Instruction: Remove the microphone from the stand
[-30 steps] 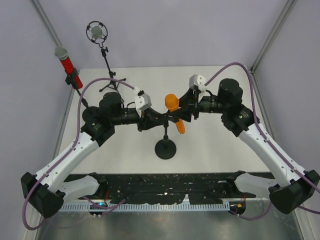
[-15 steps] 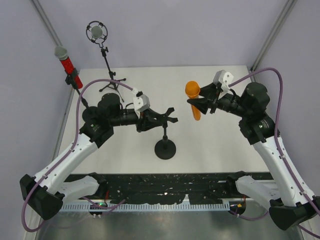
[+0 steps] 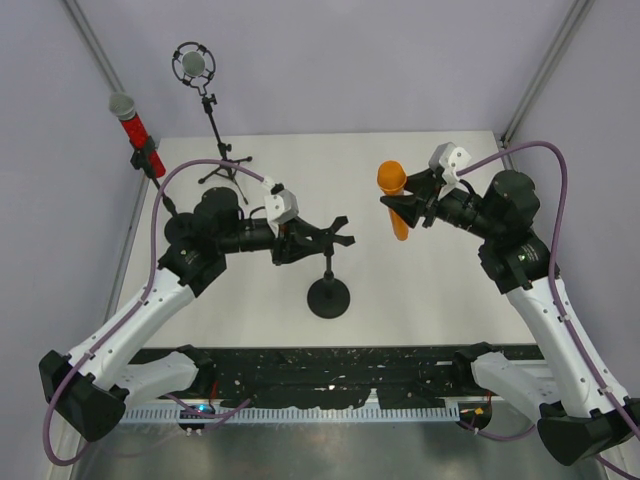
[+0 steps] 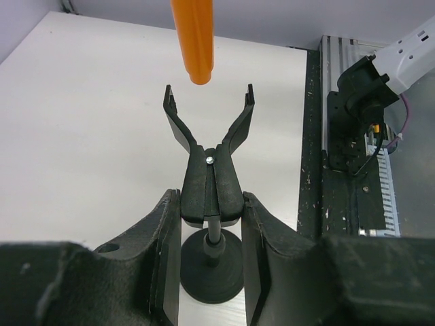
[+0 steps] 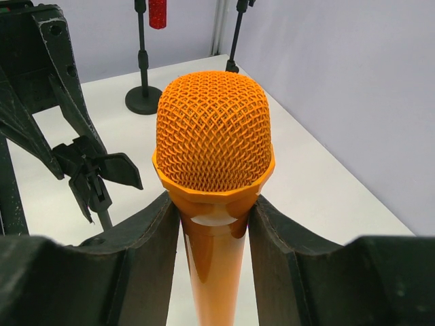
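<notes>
The orange microphone hangs free in the air, right of the stand, with my right gripper shut on its handle just below the mesh head. The right wrist view shows both pads pressed against the handle. The black stand rests on its round base mid-table, its forked clip empty and open-ended. My left gripper is shut on the rear of that clip. In the left wrist view the microphone's tail hovers just above and beyond the fork.
A red microphone stands on a stand at the far left edge, and a shock-mounted microphone on a tripod is behind it. A black rail runs along the near table edge. Grey walls enclose the table.
The microphone has come out of the clip: my right gripper carried it up and to the right, away from the stand. My left gripper stayed on the clip.
</notes>
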Motion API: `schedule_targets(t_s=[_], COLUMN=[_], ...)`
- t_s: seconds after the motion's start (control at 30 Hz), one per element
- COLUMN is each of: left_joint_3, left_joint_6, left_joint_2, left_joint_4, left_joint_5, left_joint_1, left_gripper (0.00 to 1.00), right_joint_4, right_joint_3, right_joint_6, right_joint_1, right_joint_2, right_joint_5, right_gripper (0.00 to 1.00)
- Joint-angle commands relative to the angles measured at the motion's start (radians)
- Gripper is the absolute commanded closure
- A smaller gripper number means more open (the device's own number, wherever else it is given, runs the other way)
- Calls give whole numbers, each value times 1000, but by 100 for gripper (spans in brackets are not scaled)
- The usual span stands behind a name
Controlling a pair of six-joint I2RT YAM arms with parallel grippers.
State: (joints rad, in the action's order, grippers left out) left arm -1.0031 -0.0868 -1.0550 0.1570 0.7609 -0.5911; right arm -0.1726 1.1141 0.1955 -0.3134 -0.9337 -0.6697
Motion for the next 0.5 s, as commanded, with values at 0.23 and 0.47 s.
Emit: schedule_targets(t_s=[0.23,0.47], left_joint_3=[4,3], left_joint_6=[18,28], left_joint_2=[27,24], left_joint_4=[-63,-71], left_joint_5=[37,46], left_joint_1=[10,11], left_gripper=[61,51], right_joint_4=[70,78], right_joint_3=[-8,-17], right_joint_6=[-27,-31], right_joint_1=[8,13], right_joint_2=[26,29], right_joint_5=[-2,-7], right_gripper=[95,95])
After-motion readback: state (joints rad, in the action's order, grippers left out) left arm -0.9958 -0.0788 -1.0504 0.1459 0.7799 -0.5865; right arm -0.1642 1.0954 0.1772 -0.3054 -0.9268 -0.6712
